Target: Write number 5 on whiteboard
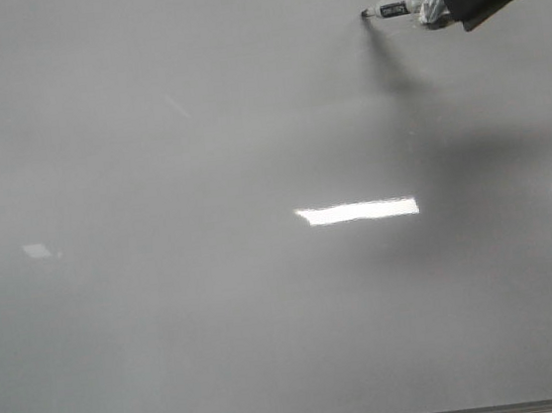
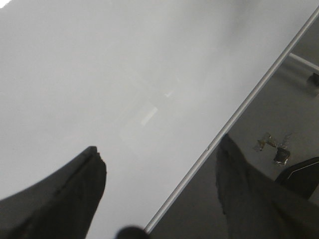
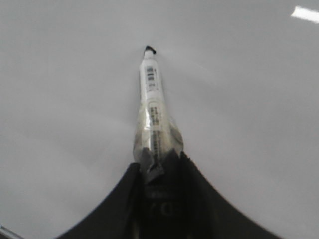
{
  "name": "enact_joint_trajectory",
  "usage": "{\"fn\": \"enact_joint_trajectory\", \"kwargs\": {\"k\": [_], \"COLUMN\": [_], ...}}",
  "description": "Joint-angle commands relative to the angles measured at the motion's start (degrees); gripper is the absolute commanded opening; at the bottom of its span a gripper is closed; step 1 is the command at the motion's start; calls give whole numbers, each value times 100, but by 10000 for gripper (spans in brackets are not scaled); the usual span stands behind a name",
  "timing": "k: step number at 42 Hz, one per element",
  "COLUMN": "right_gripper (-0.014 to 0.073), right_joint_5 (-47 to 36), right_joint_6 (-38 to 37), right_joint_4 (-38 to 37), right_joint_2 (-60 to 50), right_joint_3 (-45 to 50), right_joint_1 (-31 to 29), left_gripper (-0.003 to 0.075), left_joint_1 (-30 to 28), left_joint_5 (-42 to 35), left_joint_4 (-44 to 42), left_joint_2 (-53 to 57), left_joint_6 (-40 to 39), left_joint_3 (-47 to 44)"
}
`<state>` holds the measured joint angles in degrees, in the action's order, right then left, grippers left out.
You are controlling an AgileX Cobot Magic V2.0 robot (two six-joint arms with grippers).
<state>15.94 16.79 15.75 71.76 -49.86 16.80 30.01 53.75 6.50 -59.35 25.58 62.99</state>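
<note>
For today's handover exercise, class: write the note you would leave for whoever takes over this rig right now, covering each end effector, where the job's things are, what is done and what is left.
Right end effector: shut on the marker, black tip forward, at the far right part of the whiteboard. Whether the tip touches the surface cannot be told.
Left end effector: open, holding nothing, over the whiteboard's metal edge.
Done: marker in grasp and brought to the board.
Left: no ink shows anywhere on the board, so the whole 5 remains to be written.
</note>
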Motion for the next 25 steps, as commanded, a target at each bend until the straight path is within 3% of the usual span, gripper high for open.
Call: {"fn": "enact_joint_trajectory", "kwargs": {"k": [1,12,20,25], "right_gripper": [-70,-67,-67,-67], "right_joint_5": [159,141,770,1155], "right_joint_6": [169,298,286,286], "right_joint_4": [27,6,6,43], "right_joint_2": [21,26,-78,-32], "right_joint_3": [-188,-188,-188,-76], "right_joint_1": [99,-5,-502,-492], "left_gripper": [461,461,461,461], "left_joint_1": [-4,-4,-4,-4], "left_joint_5": [-397,-416,-416,-416], "left_joint_4": [64,74,74,74], "left_joint_2": [98,98,98,98], "left_joint_6": [-86,-86,-86,-86], "left_joint_3": [142,142,142,142]}}
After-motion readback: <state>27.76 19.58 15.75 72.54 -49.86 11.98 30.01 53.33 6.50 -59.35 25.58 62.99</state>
